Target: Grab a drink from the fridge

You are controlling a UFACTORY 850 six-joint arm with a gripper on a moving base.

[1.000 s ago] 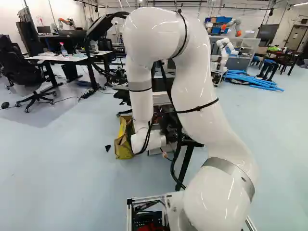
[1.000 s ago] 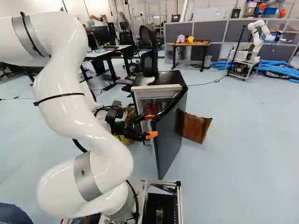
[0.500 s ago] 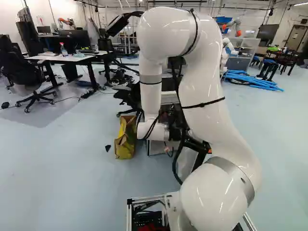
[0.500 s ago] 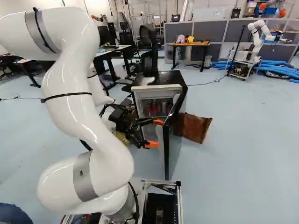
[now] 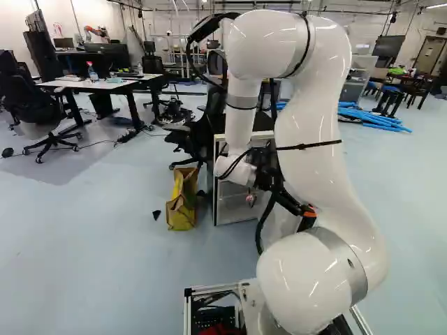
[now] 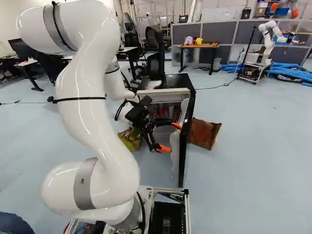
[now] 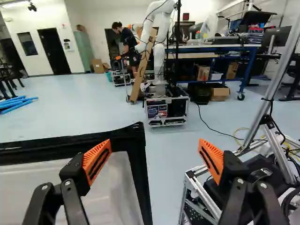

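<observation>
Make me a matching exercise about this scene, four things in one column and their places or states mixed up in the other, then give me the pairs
Things
1. Gripper
2. Fridge door
3. Yellow bag
4. Brown board

Places or states
A. On the floor, left of the fridge in the left base view
B. Swung open
C. On the floor, right of the fridge in the right base view
D. Open, holding nothing

Pairs: 1-D, 2-B, 3-A, 4-C

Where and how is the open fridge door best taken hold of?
Probably by the free upright edge of the fridge door, approached from the robot's side, the open tool straddling it with one finger per face: the door stands swung out, that edge facing the robot and looking narrow.
</observation>
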